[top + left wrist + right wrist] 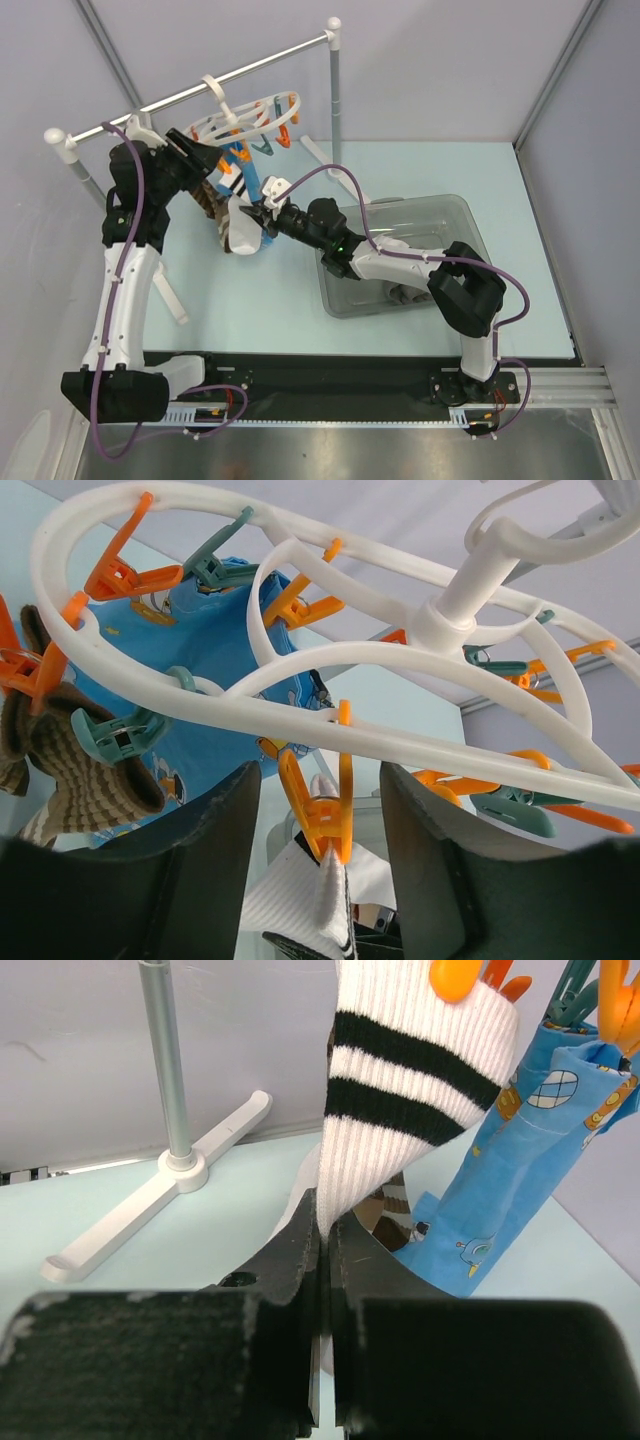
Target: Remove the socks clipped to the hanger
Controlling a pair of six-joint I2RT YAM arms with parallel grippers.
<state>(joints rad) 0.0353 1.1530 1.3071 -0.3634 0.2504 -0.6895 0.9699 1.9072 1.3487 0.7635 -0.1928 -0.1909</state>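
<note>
white sock (400,1100) pinched in R tool (325,1228), orange clip (455,975) above

One hanger (440,615), two clipped socks (400,1090), one blue cloth (210,650), one bin (460,215).

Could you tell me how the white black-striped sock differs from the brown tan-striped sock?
The white ribbed sock with black stripes is pinched in the right gripper's shut jaws; the brown sock with tan stripes hangs ungripped. The white sock shows two bold bands, the brown sock many narrow ones. Both hang from the white plastic ring hanger.
</note>
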